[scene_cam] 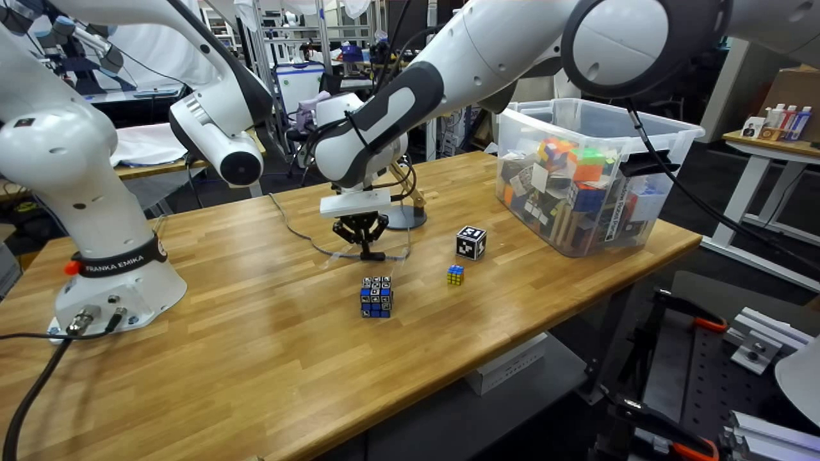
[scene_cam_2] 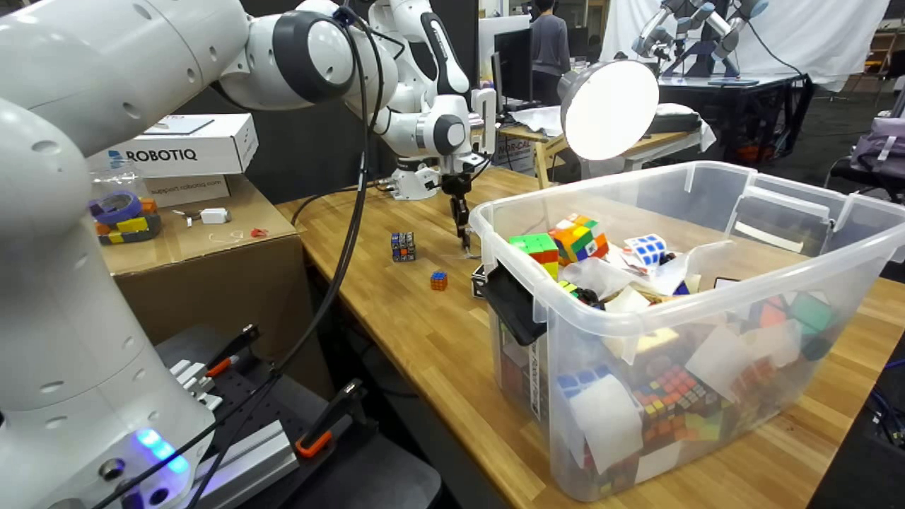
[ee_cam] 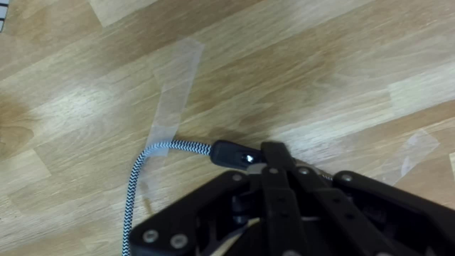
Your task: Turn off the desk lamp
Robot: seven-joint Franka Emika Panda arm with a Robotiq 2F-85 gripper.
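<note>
Pointing at cord switch [ee_cam: 229,154], pincer [ee_cam: 286,157] closed, lamp [scene_cam_2: 612,109] lit

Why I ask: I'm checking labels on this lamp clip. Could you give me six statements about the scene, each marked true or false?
1. The desk lamp shows a bright white face, so it looks lit. True.
2. The fingers are down by the dark switch on the cord. True.
3. The fingers are spread wide apart. False: they are close together.
4. The plastic bin holds puzzle cubes. True.
5. A lid covers the bin. False: its top is open.
6. The bin stands on the floor. False: it stands on the wooden table.
</note>
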